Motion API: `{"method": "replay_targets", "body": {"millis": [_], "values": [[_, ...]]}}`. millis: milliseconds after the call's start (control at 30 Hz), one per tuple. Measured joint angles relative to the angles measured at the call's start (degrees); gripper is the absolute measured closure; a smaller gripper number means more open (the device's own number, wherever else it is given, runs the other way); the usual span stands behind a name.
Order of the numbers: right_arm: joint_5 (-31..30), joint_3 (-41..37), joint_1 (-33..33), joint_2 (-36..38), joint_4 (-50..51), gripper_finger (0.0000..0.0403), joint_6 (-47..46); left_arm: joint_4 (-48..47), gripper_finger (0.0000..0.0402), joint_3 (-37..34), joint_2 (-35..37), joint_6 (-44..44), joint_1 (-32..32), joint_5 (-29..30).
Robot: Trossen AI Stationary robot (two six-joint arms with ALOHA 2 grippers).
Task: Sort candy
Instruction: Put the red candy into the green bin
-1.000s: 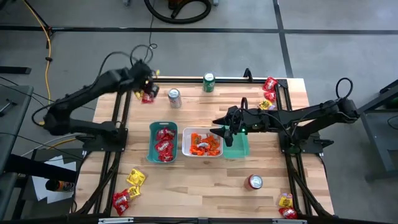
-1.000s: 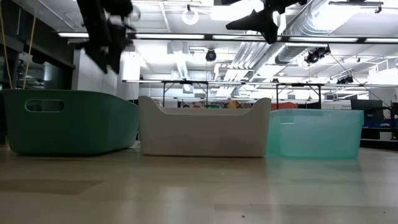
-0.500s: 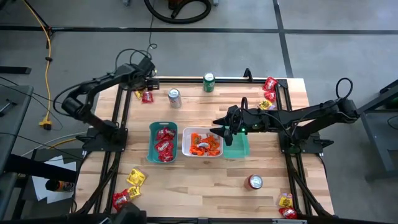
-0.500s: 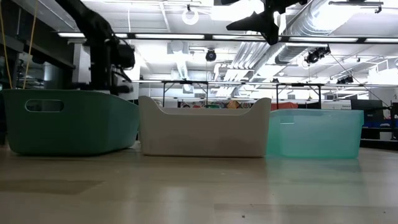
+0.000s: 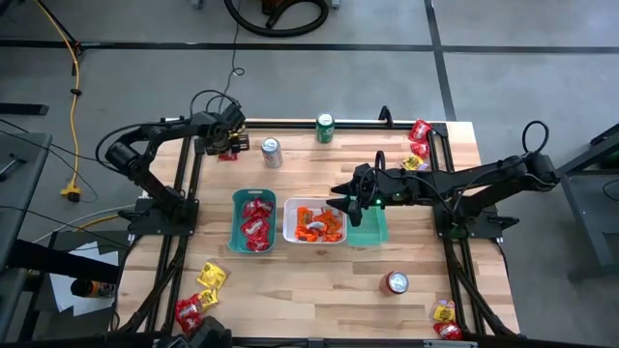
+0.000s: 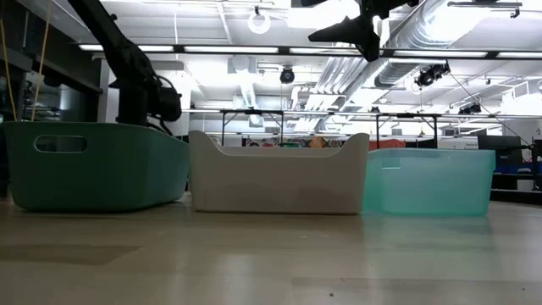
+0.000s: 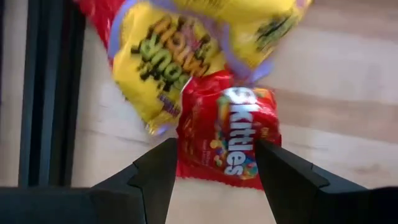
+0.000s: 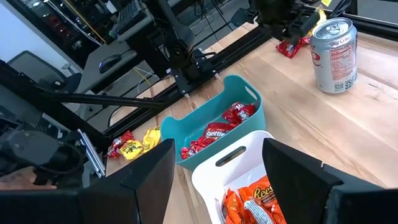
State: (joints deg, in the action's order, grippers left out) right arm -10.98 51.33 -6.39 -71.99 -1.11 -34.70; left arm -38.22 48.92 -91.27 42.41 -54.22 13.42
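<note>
- Left hand [image 7: 211,171] is down at the far left corner of the bench [image 5: 319,290], fingers spread wide, a red candy packet [image 7: 227,134] sitting right between the tips. Not clamped, as far as I can tell; nothing gripped.
- Just past that packet, touching it: a yellow packet [image 7: 165,62], with more yellow and red beyond. So a small pile is left in that corner.
- A little way off from the left hand: silver can [image 5: 272,151], then a green can [image 5: 325,127] further along the far edge.
- Right hand [image 5: 340,201] hangs above the white tray [image 5: 289,221] and light teal tray [image 5: 379,232], fingers apart, empty.
- Below it: white tray holds orange packets [image 5: 319,222]; the teal tray [image 5: 236,232] beside it holds red ones [image 5: 256,224]. The light teal tray's contents I can't make out, the arm covers it.
- Far from both hands, unsorted: a cluster at the far right corner [image 5: 418,145], red and yellow at the near left corner [image 5: 201,295], a few at the near right corner [image 5: 445,319]. Red can [image 5: 397,281] stands near those.
- My read: partly done. Reds and oranges are started, four corner piles left, yellows mostly untouched.
</note>
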Motion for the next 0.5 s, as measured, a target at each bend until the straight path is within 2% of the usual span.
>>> {"method": "replay_targets", "body": {"millis": [100, 200, 300, 433, 500], "values": [[0.00, 0.00, 0.00, 0.00, 0.09, 0.0165, 0.00, 2.44, 0.0199, 0.18, -0.91, -0.87, 0.67, -0.98], [0.00, 0.00, 0.00, 0.00, 0.09, 0.0165, 0.00, 2.94, 0.0222, 0.13, -2.17, -2.20, 1.21, -3.75], [0.00, 0.00, 0.00, 0.01, 0.10, 0.0165, -0.02, 2.10, 0.0276, 0.16, -2.77, -3.95, 2.33, -3.28], [0.00, 0.00, 0.00, 0.02, 0.16, 0.0165, -0.96, 2.00, 0.0375, -0.22, -2.60, -6.50, 3.48, -3.50], [0.00, 0.00, 0.00, 0.02, 0.43, 0.0165, -1.33, 1.45, 0.0388, -0.38, -1.49, -8.57, 3.69, -4.51]]}}
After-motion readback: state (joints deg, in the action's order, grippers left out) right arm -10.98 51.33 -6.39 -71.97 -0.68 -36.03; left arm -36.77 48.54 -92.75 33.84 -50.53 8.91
